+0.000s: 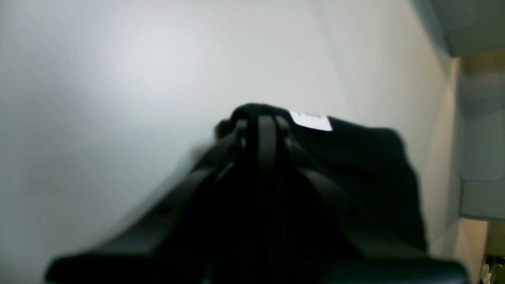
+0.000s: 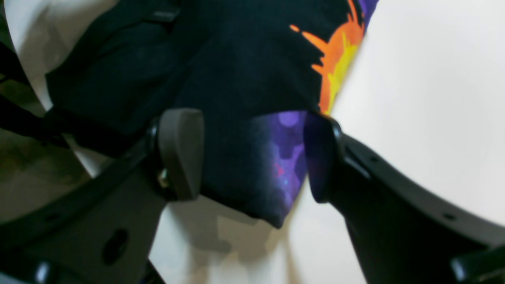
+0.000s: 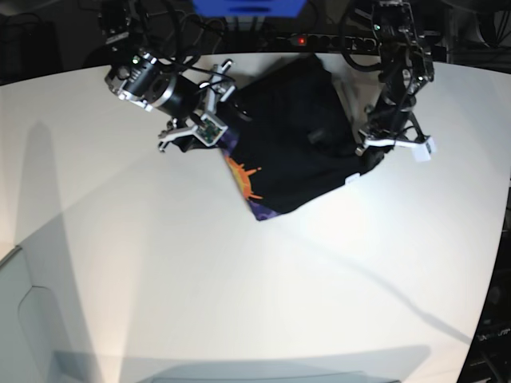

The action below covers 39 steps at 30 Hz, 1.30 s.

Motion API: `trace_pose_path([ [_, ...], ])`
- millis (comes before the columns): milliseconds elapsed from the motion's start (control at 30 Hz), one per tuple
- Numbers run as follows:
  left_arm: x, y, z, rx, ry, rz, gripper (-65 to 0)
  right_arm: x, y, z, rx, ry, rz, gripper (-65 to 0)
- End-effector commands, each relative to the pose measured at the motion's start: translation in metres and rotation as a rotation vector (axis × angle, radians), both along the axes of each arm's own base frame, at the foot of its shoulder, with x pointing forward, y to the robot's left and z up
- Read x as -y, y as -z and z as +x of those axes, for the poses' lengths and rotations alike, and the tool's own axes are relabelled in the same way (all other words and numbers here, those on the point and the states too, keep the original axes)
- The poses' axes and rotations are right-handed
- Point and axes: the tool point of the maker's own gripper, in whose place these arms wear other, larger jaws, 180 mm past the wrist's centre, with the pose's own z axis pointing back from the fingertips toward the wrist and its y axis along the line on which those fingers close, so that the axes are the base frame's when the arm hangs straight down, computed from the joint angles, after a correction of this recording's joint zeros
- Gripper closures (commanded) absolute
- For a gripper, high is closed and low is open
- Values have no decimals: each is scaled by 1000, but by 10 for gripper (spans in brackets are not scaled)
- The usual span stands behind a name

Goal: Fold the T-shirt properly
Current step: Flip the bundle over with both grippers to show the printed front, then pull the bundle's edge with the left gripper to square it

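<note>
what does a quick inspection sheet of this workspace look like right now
surface: white table, bare around the cloth, arm shadows on it
job's things: black T-shirt bunched near the far edge, not yet a neat fold; orange-and-purple print at its near corner, white tag showing by the left gripper
clutter: nothing seen
grippers: left gripper shut on the T-shirt's edge near the tag; right gripper open, its pads either side of a printed fold, not pinching it
cables: dark cables bundled behind the table beside the arm bases
surroundings: blue box and a power strip with a red light at the back
</note>
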Motion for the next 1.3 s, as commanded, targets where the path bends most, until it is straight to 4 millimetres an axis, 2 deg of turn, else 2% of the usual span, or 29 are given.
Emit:
trace_pose_path([
  [0,-3,-5,2,22,-3,8,0,-6,-10,2,28,-16,36,-404],
  [200,-6,10,-5,-21,-11,0,-15,-7,-10,1,28,-17,38,-404],
  [267,-11,7,-3,-17,-2,20,-62,-7,-10,2,30,-17,38,-404],
  [367,-13,4,-7,-16,5,35,-177,-7,-10,2,30,-17,38,-404],
  [467,-20,-15,-8,27,-6,61,-261,-7,-10,2,30,-17,38,-405],
  [667,-32,-61,-14,121,-27,127,-271,-16,-17,6,34,5,80,-406],
  [733,-30,-60,-25,104,-21,135,-272,-19,-22,11,50,2,86,-406],
  [867,-28,-43,-51,25,-12,132,-276,-19,-24,15,60,8,90,-406],
  [967,-10,-29,-67,-24,6,87,-277,-19,-25,15,62,6,91,-406],
  [1133,34,-22,-69,-16,103,7,-276,-22,-25,14,60,3,95,-406],
  [1267,47,-14,-72,-29,90,-39,-276,-22,-25,14,58,3,95,-406],
])
